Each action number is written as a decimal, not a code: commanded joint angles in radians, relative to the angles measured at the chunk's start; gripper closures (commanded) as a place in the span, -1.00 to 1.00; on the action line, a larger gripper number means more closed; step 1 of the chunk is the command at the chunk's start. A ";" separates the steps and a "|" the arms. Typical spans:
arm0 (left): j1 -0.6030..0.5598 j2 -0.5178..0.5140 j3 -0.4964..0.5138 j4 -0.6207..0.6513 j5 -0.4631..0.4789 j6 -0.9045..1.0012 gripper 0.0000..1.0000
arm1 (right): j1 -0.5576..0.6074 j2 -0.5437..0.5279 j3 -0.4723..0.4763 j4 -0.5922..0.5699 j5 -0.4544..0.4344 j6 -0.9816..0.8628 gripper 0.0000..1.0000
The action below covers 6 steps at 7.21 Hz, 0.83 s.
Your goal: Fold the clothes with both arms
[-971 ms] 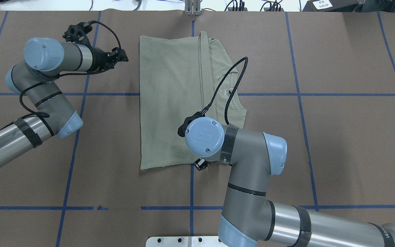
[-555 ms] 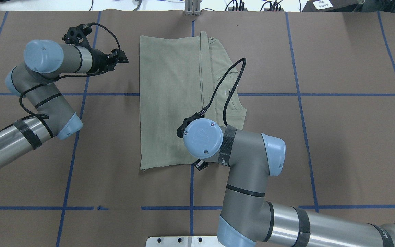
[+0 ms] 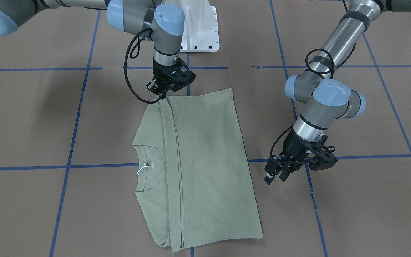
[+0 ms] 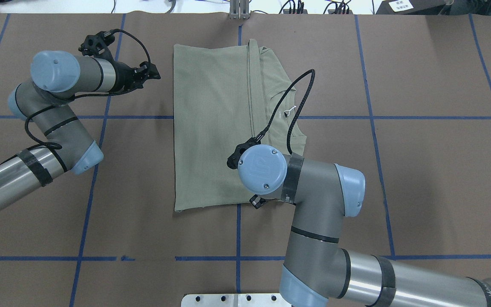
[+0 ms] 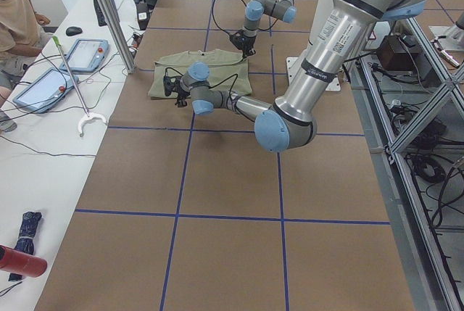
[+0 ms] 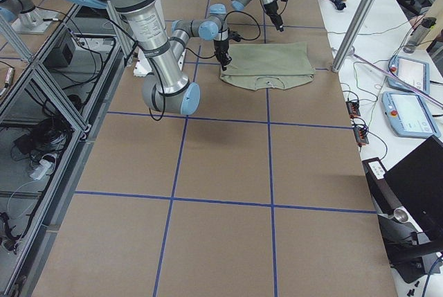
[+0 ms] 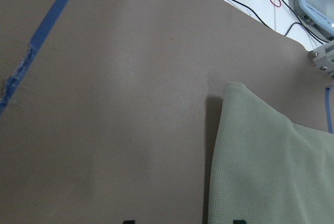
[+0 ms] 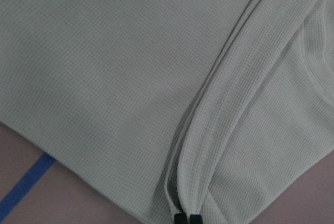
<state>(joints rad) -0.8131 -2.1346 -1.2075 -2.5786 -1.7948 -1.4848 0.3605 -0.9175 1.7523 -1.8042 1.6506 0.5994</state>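
Note:
The pale green shirt [image 4: 211, 119] lies folded lengthwise on the brown table, collar and white tag [image 3: 142, 169] showing on its uncovered strip. My right gripper [image 3: 162, 94] stands over the shirt's edge nearest the robot, where a long fold ends. In the right wrist view its fingertips [image 8: 181, 217] are pressed together on that fold of the shirt [image 8: 104, 51]. My left gripper [image 3: 275, 176] hovers open over bare table beside the far corner of the shirt [image 7: 271, 172], apart from it. In the overhead view the left gripper [image 4: 154, 72] points toward that corner.
Blue tape lines [image 4: 237, 230] grid the table. The white base pedestal [image 3: 198, 32] stands at the robot's side. A person [image 5: 18, 21] sits at a side bench with tablets [image 5: 43, 86] beyond the table's far edge, next to a metal post [image 5: 109, 14].
The right arm's wrist and gripper have shifted slightly to the right along the shirt's near edge, and its cable has swung with it. The left arm has barely moved.

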 commanded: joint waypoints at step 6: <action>0.011 -0.013 -0.012 0.003 0.002 -0.052 -0.42 | 0.001 -0.161 0.116 0.009 -0.005 0.118 -1.00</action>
<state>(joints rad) -0.8027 -2.1466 -1.2190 -2.5757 -1.7933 -1.5371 0.3529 -1.0771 1.8598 -1.7950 1.6447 0.7139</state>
